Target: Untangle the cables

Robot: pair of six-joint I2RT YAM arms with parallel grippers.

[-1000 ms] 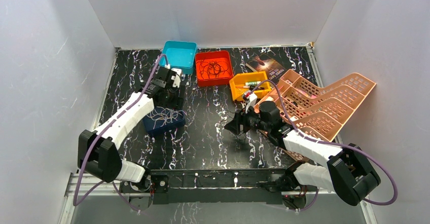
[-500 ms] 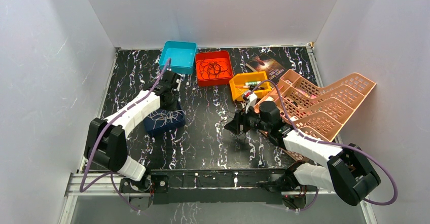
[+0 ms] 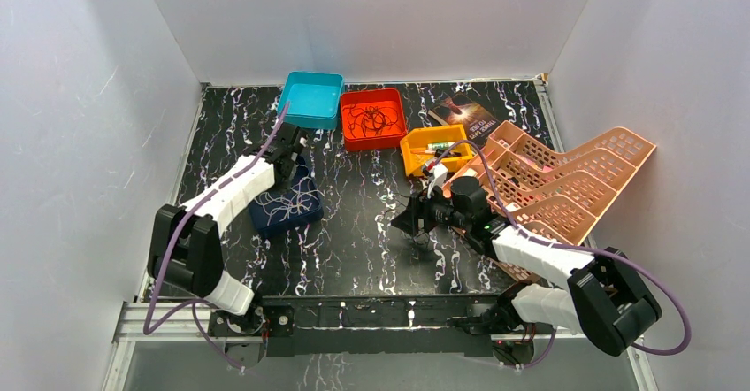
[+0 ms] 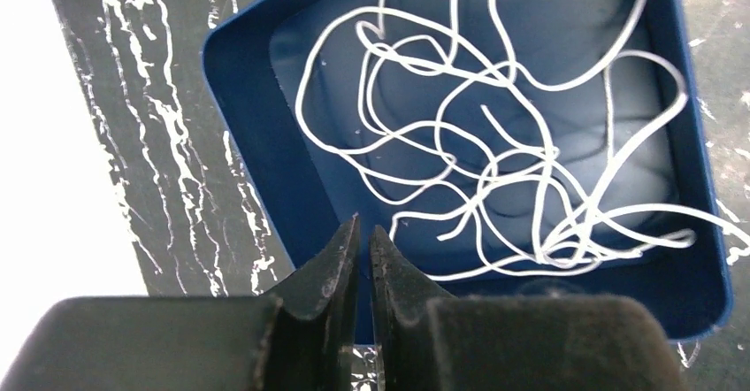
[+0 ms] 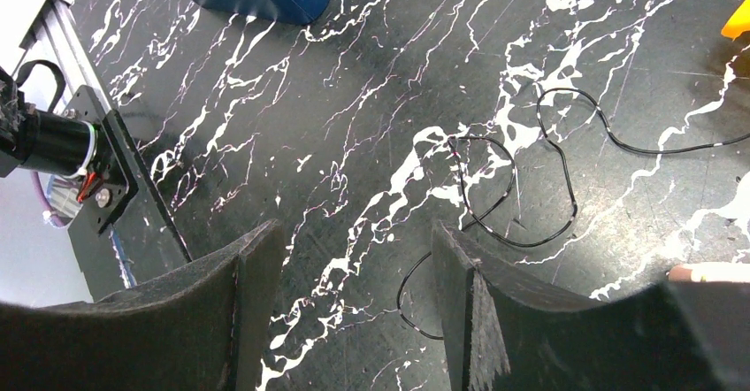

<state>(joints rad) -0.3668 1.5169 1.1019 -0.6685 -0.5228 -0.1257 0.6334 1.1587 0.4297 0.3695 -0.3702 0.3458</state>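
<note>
Thin white cables [image 4: 548, 152] lie tangled in loose loops inside a dark blue tray [image 4: 256, 143], while a black cable [image 5: 573, 205] curls on the table [image 5: 265, 99].

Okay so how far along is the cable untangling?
Not done yet: white cables sit alone in the navy tray, and one black cable lies loose on the table. In hand: nothing visibly; the left end effector is shut at the tray's rim, the right end effector open over the black cable. Remaining: the dark tangle in the red tray.

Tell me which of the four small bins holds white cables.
The dark blue bin: white cables loop inside it. The red bin holds a dark tangle; the teal bin and orange bin show none.
</note>
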